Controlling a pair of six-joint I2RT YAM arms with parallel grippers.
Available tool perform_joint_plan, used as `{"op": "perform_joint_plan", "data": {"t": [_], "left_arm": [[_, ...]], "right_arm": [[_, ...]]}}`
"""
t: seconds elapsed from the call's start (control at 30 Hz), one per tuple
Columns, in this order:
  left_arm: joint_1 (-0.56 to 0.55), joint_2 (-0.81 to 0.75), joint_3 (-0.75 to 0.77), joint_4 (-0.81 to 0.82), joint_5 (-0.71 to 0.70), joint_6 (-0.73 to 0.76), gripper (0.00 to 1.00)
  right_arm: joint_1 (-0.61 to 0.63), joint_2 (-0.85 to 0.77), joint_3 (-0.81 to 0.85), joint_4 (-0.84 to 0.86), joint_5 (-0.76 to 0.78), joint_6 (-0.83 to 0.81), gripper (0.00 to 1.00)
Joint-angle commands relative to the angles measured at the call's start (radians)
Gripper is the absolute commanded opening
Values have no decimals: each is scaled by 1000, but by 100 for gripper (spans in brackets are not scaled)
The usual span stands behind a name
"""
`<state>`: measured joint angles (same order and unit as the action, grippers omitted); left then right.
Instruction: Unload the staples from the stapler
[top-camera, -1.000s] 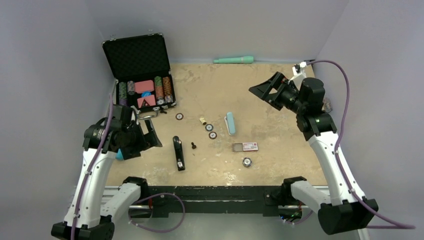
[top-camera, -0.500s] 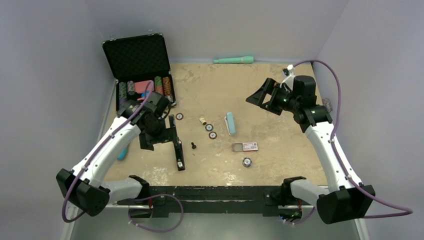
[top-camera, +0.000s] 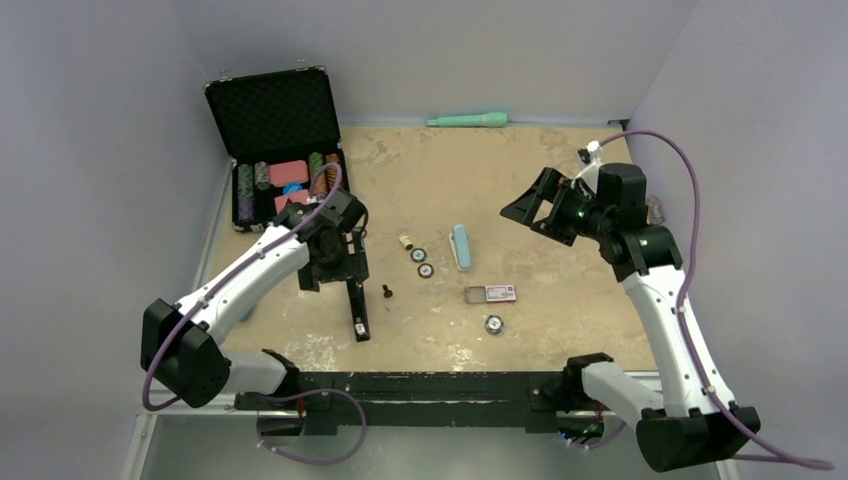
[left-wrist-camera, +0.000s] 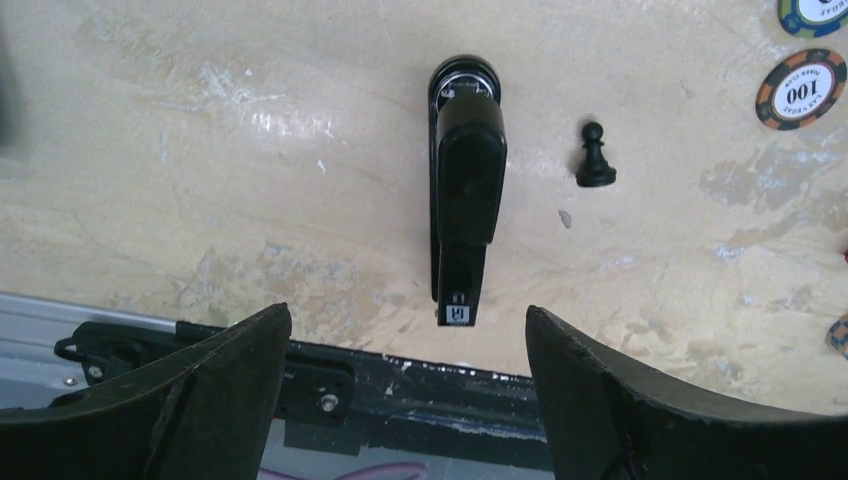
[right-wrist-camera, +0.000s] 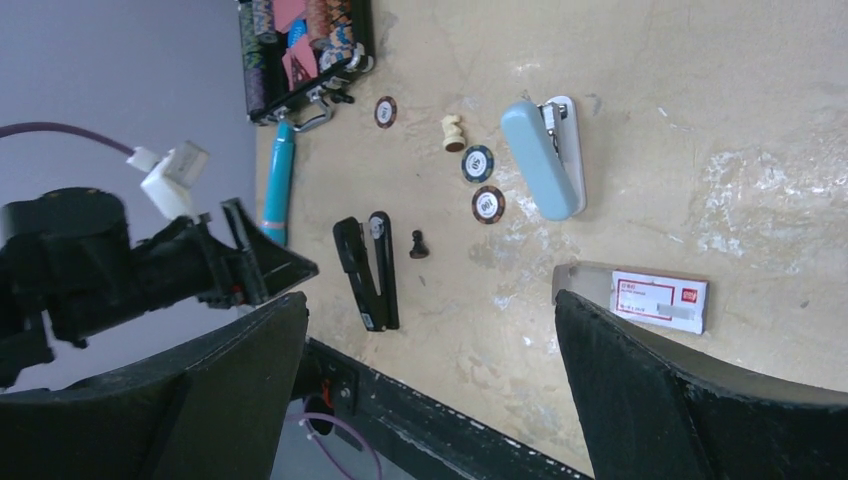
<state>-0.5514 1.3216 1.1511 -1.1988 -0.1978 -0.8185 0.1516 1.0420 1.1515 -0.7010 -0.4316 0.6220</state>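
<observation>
Black stapler (top-camera: 357, 310): lies on desk (top-camera: 560, 330), near front edge, left of centre; staples too small to make out.
Left hand (top-camera: 330, 272): fingers wide apart, empty, above black stapler's far end.
Right hand (top-camera: 527, 203): fingers wide apart, empty, raised over desk's right side.
Pawn (top-camera: 387, 291): just right of black stapler.
Blue stapler (top-camera: 461, 246): mid-desk.

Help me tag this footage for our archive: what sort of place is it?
Probably a robot lab test cell, not an office: plain grey walls box in a scuffed tabletop, with unrelated props on it: a poker chip case, a black stapler and a chess pawn.
</observation>
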Motion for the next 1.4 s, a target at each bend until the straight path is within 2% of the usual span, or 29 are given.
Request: {"op": "perform_joint_plan", "data": {"t": [0.0, 0.27, 0.47, 0.8, 1.17, 1.23, 1.37], "left_arm": [[-4, 12, -42, 148, -37, 24, 91], [-3, 21, -103, 206, -30, -6, 98], [-3, 10, -173, 280, 28, 7, 94], [-3, 13, -319, 437, 43, -51, 89], [-4, 116, -314, 459, 62, -67, 74], [-4, 113, -321, 464, 59, -73, 67], [-2, 115, -321, 474, 51, -78, 44]], "right_arm": [[3, -66, 13, -44, 40, 66, 99], [3, -159, -25, 26, 27, 20, 99], [3, -104, -22, 14, -31, -84, 99], [3, -188, -119, 31, -75, -108, 99], [3, -190, -181, 63, -69, -133, 99], [3, -177, -174, 49, -61, -154, 99], [3, -169, -167, 37, -55, -168, 99]]}}
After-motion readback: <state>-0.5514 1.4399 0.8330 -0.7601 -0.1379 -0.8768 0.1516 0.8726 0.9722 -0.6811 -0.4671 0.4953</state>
